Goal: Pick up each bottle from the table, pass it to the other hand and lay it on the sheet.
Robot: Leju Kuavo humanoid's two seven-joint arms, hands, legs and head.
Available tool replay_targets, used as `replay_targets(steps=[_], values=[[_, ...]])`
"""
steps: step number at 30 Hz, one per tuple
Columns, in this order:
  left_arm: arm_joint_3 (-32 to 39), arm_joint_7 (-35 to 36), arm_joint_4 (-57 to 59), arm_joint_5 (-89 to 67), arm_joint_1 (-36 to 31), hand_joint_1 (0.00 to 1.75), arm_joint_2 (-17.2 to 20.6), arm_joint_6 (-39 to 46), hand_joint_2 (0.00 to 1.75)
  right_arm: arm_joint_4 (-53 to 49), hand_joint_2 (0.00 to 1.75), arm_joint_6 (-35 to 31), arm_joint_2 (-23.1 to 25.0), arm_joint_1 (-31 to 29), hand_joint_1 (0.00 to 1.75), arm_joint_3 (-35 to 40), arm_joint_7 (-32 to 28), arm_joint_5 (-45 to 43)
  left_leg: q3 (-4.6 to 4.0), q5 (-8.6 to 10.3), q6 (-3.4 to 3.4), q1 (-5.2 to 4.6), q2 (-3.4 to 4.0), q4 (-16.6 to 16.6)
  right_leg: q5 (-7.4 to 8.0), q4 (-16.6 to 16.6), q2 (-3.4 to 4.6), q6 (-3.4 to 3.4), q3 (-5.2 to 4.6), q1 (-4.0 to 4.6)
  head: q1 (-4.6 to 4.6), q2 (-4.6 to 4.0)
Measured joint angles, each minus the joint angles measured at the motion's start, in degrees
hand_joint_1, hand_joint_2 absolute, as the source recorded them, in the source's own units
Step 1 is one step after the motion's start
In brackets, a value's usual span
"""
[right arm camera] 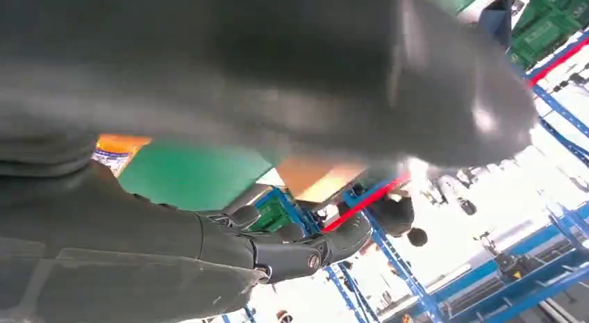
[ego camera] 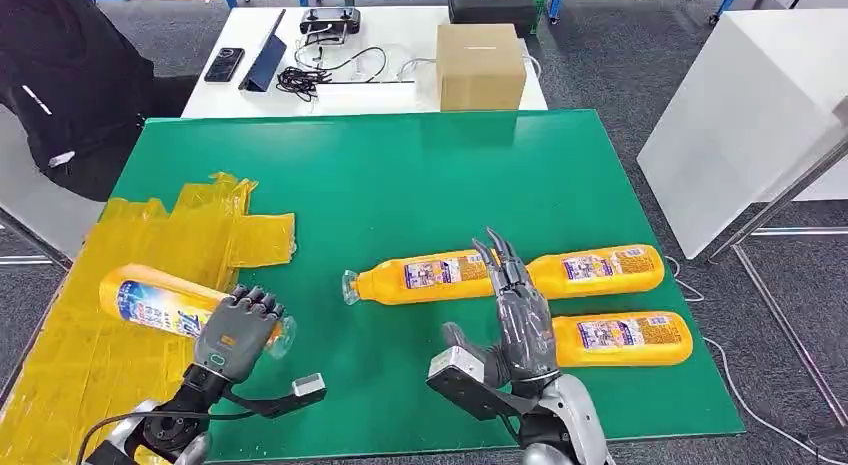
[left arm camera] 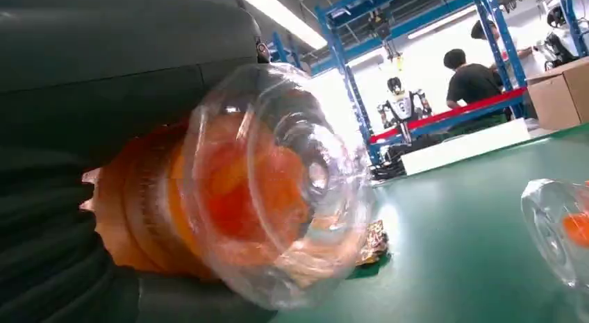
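An orange bottle (ego camera: 150, 300) is held up over the yellow sheet (ego camera: 150, 235) at the left of the green table (ego camera: 420, 175). My left hand (ego camera: 238, 330) grips this bottle at its clear cap end (left arm camera: 271, 184). Three more orange bottles lie on the table: one in the middle (ego camera: 425, 276), one to its right (ego camera: 600, 268), and one nearer me (ego camera: 620, 338). My right hand (ego camera: 515, 310) hovers open over the gap between the middle bottle and the right ones, fingers spread (right arm camera: 299, 250), holding nothing. The middle bottle's cap (left arm camera: 559, 229) is also in the left wrist view.
A cardboard box (ego camera: 480, 65) stands just behind the green table on a white table (ego camera: 400, 35) with a phone, a tablet and cables. A person in black (ego camera: 70, 75) stands at the far left. A white panel (ego camera: 740, 115) leans at the right.
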Motion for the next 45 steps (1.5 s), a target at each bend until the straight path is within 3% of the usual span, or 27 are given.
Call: replay_targets(steps=[3,8,28,39,45], values=[[1.2,-8.7,4.1,16.7,-4.0,0.00,-0.2,-6.8,0.00,11.0,1.75,10.8,-1.1,-10.7,0.00,1.4,5.4,6.6,-0.09,0.29,-0.04,0.03,0.32,0.0,0.42,0.0,0.24,-0.16,-0.34,0.02,-0.11,0.00],[2.9,-10.6,7.6,21.5,-6.9,0.00,-0.6,-7.1,0.00,21.6,1.75,10.6,-1.5,-17.5,0.00,1.4,5.1,7.8,-0.27,0.57,0.00,0.02,0.09,0.0,0.54,0.0,0.10,0.01,-0.37,0.02,0.00,0.00],[5.6,-13.0,8.3,28.2,-7.0,0.00,-2.0,-8.1,0.00,29.1,1.75,12.6,-1.7,-21.3,0.00,3.3,6.4,8.8,-0.49,0.57,0.00,0.02,0.06,0.0,0.54,0.0,0.09,0.02,-0.55,0.02,0.02,0.00],[13.3,-22.4,-0.3,63.6,-5.1,0.00,-6.4,-20.8,0.00,34.8,1.75,13.5,-1.4,-23.9,0.00,4.3,6.4,10.0,-0.54,0.57,0.00,0.02,0.04,0.0,0.54,0.0,0.08,0.02,-0.56,0.02,0.02,0.00],[16.6,-23.9,-4.8,69.0,-3.6,0.00,-8.3,-23.4,0.00,40.6,1.75,14.2,0.1,-26.9,0.00,4.6,6.4,10.2,-0.53,0.57,0.00,0.02,0.04,0.0,0.54,0.0,0.08,0.02,-0.56,0.02,0.00,0.00]])
